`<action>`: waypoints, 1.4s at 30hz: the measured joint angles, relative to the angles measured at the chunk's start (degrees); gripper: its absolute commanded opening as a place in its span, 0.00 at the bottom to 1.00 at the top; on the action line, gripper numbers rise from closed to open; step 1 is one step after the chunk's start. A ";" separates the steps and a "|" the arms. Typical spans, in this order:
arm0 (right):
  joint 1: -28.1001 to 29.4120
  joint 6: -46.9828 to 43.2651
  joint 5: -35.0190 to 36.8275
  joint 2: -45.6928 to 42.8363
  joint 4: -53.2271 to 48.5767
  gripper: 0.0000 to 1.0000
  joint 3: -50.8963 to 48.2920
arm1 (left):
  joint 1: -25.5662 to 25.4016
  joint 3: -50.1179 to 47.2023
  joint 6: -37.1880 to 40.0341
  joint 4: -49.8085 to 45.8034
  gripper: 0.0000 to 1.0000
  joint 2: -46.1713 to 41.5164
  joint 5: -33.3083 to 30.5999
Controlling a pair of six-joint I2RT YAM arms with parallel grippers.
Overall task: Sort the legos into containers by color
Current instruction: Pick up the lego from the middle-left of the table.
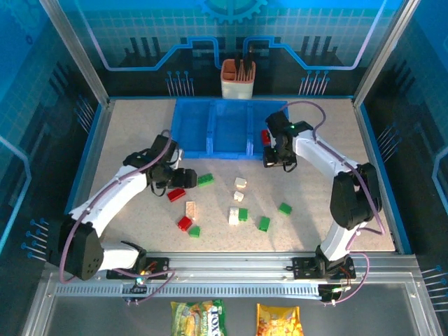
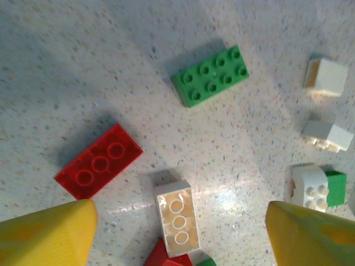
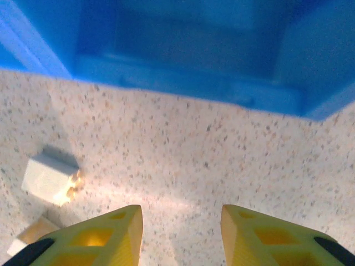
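The blue three-compartment tray (image 1: 210, 126) stands at the back middle, and its front wall (image 3: 194, 83) is just ahead of my right gripper. A red lego (image 1: 264, 135) shows in the right compartment. Loose legos lie in front of the tray: a red one (image 2: 100, 160), a green one (image 2: 211, 75), a cream one (image 2: 177, 219), and white ones (image 2: 327, 77). My left gripper (image 2: 180, 233) hangs open above the cream brick, the red one by its left finger. My right gripper (image 3: 182, 233) is open over bare table, holding nothing.
An orange-and-white holder cup (image 1: 238, 78) stands behind the tray. Two snack packets (image 1: 199, 316) lie off the table's near edge. More green bricks (image 1: 263, 223) and a red one (image 1: 184, 223) are scattered mid-table. Blue walls enclose the left, right and back.
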 measured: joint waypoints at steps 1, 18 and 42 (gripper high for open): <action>0.13 0.15 0.04 -1.22 0.28 0.43 -1.55 | -0.87 0.00 -0.76 -0.15 0.75 1.09 -0.09; 0.15 0.63 -0.13 -11.15 1.79 0.43 -12.15 | -11.41 -3.87 -15.45 -1.14 0.62 10.49 -5.81; 0.55 1.68 -0.39 -13.99 2.86 0.43 -15.96 | -14.88 -5.77 -19.93 0.39 0.42 17.14 -6.25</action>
